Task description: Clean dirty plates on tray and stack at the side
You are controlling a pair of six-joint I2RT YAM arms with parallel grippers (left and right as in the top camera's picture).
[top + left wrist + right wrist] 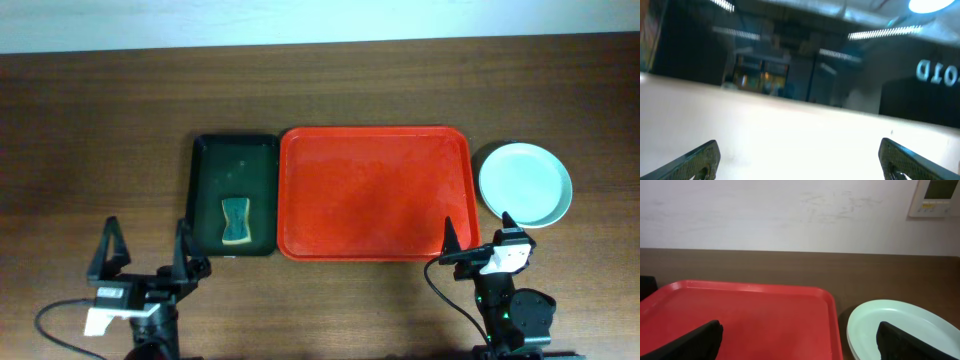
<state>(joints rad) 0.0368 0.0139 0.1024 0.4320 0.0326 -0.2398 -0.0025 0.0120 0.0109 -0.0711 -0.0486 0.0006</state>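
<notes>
Large rectangular red plastic tray [375,195] at mid-counter, bare, no plate on it. Round pale blue-green plate [525,184] sits on brown wooden counter [100,120] just off tray's right edge. More plates beneath it: cannot tell. Plate lies ahead-right of right jaws, well apart from left jaws, so right arm [510,305] nearer than left arm [140,300]. Plate round, no long axis. Both jaws released, empty, by counter's near edge. Count: one red tray, one narrow dark green tray [235,150], one green-yellow sponge [236,221] in it. Judgement: task looks not yet done.
</notes>
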